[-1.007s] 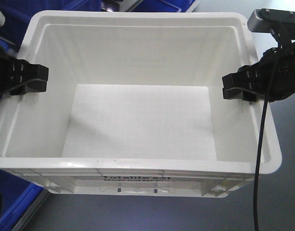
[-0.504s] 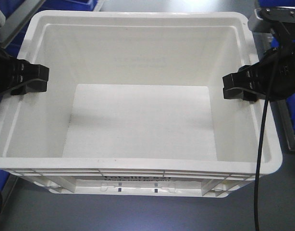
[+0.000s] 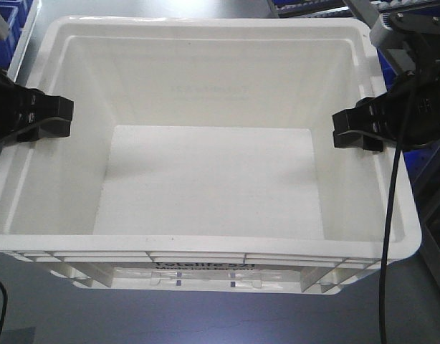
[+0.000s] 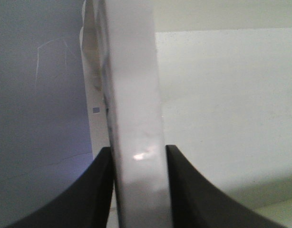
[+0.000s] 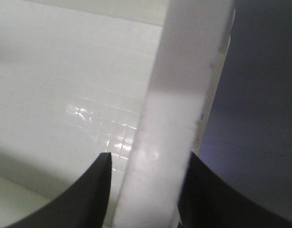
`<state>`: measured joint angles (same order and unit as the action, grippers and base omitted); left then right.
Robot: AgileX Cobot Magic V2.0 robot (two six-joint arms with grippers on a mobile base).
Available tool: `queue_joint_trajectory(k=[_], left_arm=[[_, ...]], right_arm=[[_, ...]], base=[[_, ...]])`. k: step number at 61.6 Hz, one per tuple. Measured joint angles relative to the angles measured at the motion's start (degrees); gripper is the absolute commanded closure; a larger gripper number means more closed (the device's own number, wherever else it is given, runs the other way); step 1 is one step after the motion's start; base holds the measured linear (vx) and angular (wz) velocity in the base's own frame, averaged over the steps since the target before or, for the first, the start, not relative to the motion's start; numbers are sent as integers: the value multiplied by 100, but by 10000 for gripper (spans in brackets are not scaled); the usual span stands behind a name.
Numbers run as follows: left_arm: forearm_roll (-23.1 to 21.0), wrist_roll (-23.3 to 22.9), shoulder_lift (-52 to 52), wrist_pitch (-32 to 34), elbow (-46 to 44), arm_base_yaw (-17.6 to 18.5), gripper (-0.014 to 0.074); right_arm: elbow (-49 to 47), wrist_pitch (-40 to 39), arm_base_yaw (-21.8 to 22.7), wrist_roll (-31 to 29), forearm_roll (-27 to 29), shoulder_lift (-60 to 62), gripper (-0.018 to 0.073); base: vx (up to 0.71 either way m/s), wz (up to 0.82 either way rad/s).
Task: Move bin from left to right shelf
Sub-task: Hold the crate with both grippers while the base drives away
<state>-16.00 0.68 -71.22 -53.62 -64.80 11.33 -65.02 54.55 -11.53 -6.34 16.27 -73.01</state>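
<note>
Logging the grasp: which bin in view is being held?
The white bin, its opposite side walls pinched by the left gripper and the right gripper; the blue bins at the picture's edges are untouched.

Front camera looking down into the bin (image 3: 206,79), wrist cameras tight along its side rims, rims shared with front view

we have the bin (image 3: 206,86) between our two arms, its printed side nearest us. our left gripper (image 3: 46,118) straddles the left rim, one finger inside the wall and one outside. our right gripper (image 3: 357,130) straddles the right rim likewise. another bin (image 3: 3,18) lies behind the left corner.
</note>
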Motion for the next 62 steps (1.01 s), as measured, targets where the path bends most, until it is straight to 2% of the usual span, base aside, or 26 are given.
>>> queue_joint_trajectory(k=[23,62], left_arm=[[0,0,0,0,0,0,604],[0,0,0,-10,0,0,604]], right_arm=[[0,12,0,5,0,0,564],[0,12,0,12,0,0,564]], base=[[33,-22],[41,-1]])
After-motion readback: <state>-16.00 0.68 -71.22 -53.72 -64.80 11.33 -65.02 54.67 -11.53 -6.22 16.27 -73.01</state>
